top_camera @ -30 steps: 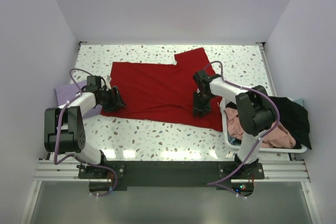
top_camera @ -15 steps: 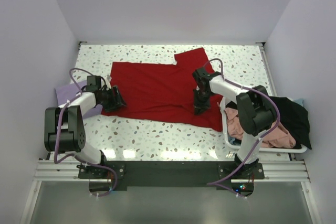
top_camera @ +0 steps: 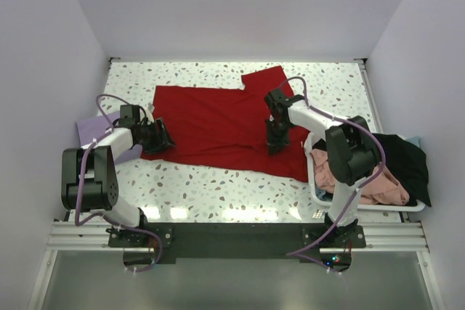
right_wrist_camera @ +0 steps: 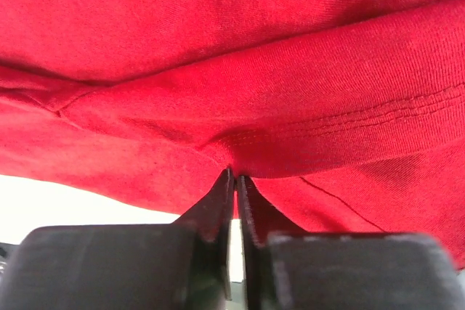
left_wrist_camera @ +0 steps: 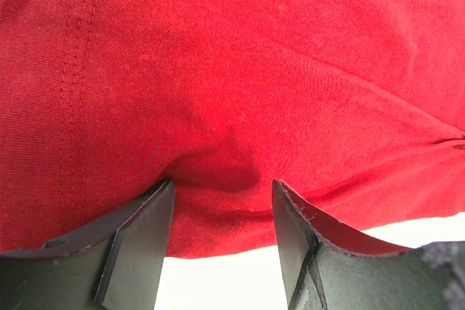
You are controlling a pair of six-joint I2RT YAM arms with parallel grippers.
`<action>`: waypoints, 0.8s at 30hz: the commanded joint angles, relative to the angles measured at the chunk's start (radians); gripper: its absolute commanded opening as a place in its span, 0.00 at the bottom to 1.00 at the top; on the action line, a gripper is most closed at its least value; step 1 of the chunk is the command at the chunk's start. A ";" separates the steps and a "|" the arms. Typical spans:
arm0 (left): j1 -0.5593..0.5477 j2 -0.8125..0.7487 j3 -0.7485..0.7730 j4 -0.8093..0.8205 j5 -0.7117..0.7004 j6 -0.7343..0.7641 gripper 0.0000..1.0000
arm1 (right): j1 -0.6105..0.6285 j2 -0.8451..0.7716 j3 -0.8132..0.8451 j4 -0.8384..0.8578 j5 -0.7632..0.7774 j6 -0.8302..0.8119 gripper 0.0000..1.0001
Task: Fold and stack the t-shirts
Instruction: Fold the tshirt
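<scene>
**Operator:** Where does the work piece lie?

**Technician:** You will find the red t-shirt (top_camera: 218, 125) spread flat across the middle of the tabletop (top_camera: 218, 186), with one sleeve reaching toward the far edge. A lavender t-shirt (top_camera: 91, 130) lies at the left edge, partly under the left arm. The white basket (top_camera: 363, 207) sits at the right edge by the near right corner. It holds a salmon-pink t-shirt (top_camera: 385, 188) and a black t-shirt (top_camera: 407, 161).

**Operator:** What is the condition of each tool?

**Technician:** Check the right gripper (top_camera: 274, 144) first. It is down on the right part of the red t-shirt, and your right wrist view shows its fingers closed together, pinching a small pucker of red cloth at the tips. Then check the left gripper (top_camera: 162, 139), at the shirt's left border. Its fingers stand well apart and the hem bulges into the gap between them, but they are not clamped on it.
</scene>
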 commanded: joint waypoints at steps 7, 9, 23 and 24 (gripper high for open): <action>0.001 0.030 -0.048 0.004 -0.028 0.007 0.61 | 0.003 0.032 0.135 -0.057 0.025 -0.029 0.00; 0.001 0.030 -0.047 0.007 -0.030 0.003 0.61 | 0.001 0.049 0.170 -0.069 0.026 -0.035 0.00; 0.001 -0.013 -0.090 -0.019 -0.038 0.009 0.61 | 0.001 0.258 0.472 -0.146 0.026 -0.086 0.00; 0.001 -0.014 -0.091 -0.019 -0.039 0.010 0.61 | 0.003 0.273 0.497 -0.148 0.026 -0.087 0.00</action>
